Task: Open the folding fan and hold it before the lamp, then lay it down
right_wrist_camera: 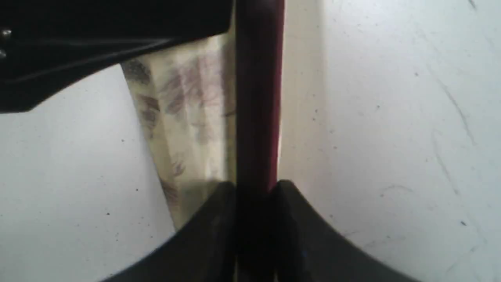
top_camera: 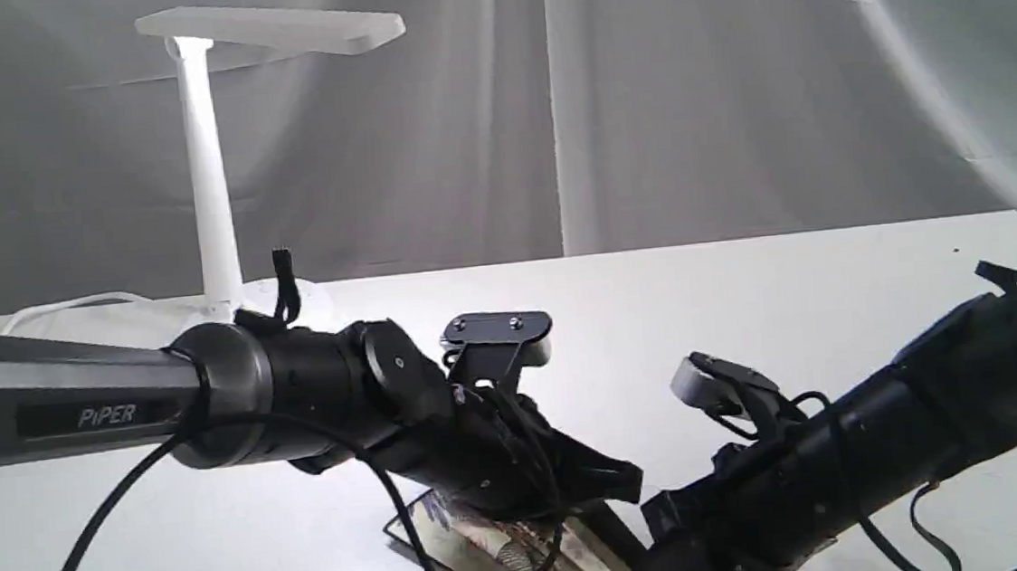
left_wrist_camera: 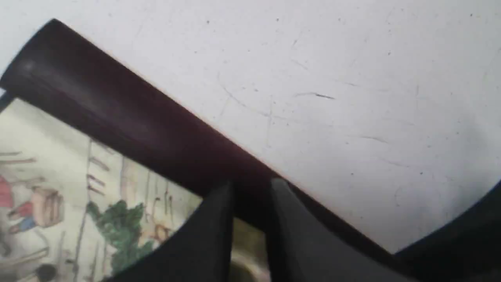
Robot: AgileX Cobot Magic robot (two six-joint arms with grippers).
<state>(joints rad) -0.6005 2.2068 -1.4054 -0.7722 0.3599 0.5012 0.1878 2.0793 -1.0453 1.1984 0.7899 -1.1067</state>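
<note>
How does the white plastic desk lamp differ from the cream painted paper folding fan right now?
The lamp stands upright at the far left, untouched; the folding fan sits low at the near edge, its dark rib pinched by the right gripper. The lamp is plain white; the folding fan carries a painted scene. Both share the same white table.

White scuffed table (top_camera: 746, 303) before a grey curtain (top_camera: 638, 85); a blurred pale streak (top_camera: 999, 56) at right, perhaps cloth
</note>
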